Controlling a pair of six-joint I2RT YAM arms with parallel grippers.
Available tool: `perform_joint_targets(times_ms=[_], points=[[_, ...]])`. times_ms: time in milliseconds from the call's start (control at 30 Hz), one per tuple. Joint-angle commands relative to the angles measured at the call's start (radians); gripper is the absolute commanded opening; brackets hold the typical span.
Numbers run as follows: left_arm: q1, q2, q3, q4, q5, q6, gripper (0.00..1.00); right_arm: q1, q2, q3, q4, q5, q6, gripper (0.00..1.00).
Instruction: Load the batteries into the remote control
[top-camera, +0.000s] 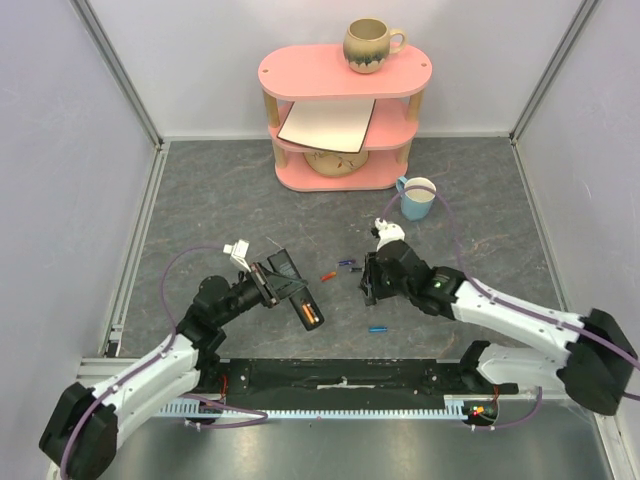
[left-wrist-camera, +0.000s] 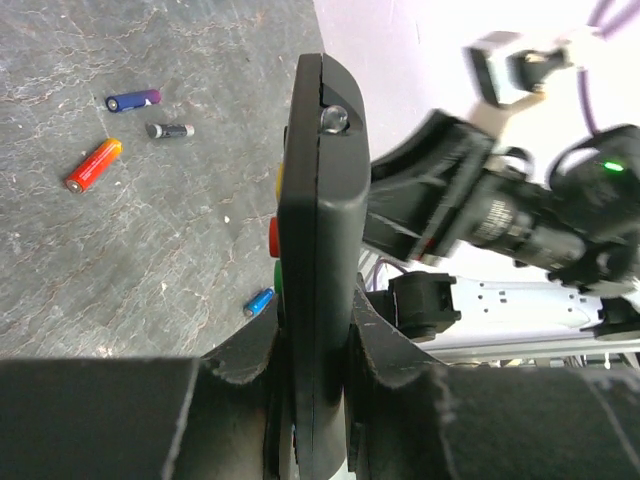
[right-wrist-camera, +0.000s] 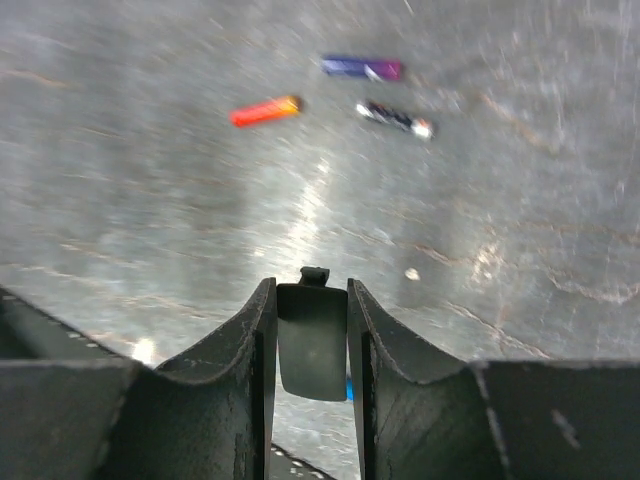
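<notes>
My left gripper (left-wrist-camera: 318, 340) is shut on the remote control (left-wrist-camera: 318, 200), holding it flat above the table; from above the remote control (top-camera: 295, 290) points toward the table's middle, with orange showing at its near end. The right gripper (right-wrist-camera: 312, 300) is shut on a small black cover plate (right-wrist-camera: 313, 345) with a clip tab, held just above the table. On the table lie loose batteries: a red-orange one (top-camera: 327, 277), a purple one (top-camera: 347, 263), a dark one (top-camera: 356, 269) and a blue one (top-camera: 377, 328). My right gripper (top-camera: 368, 285) hovers beside them.
A pink shelf unit (top-camera: 340, 120) stands at the back with a brown mug (top-camera: 370, 45) on top and a white board on its middle level. A light blue cup (top-camera: 417, 198) sits in front of its right end. Walls enclose the table's sides.
</notes>
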Motion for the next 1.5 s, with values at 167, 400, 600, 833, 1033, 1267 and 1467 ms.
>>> perform_joint_targets(times_ms=[167, 400, 600, 833, 1033, 1267, 1467], points=[[-0.012, 0.204, 0.113, 0.265, -0.014, -0.115, 0.02, 0.139, -0.188, 0.158, 0.064, 0.015, -0.13, 0.0], [-0.023, 0.284, 0.153, 0.319, -0.041, -0.145, 0.02, 0.196, -0.216, 0.151, 0.22, 0.038, -0.149, 0.0], [-0.023, 0.318, 0.168, 0.341, -0.058, -0.178, 0.02, 0.249, -0.185, 0.149, 0.303, 0.116, -0.182, 0.0], [-0.025, 0.327, 0.194, 0.299, -0.081, -0.224, 0.02, 0.317, -0.13, 0.158, 0.351, 0.199, -0.233, 0.0], [-0.025, 0.315, 0.219, 0.264, -0.077, -0.234, 0.02, 0.355, -0.116, 0.154, 0.353, 0.252, -0.253, 0.0], [-0.026, 0.303, 0.216, 0.258, -0.066, -0.244, 0.02, 0.38, -0.111, 0.155, 0.356, 0.3, -0.287, 0.0], [-0.025, 0.297, 0.213, 0.244, -0.06, -0.253, 0.02, 0.386, -0.111, 0.142, 0.375, 0.315, -0.302, 0.0]])
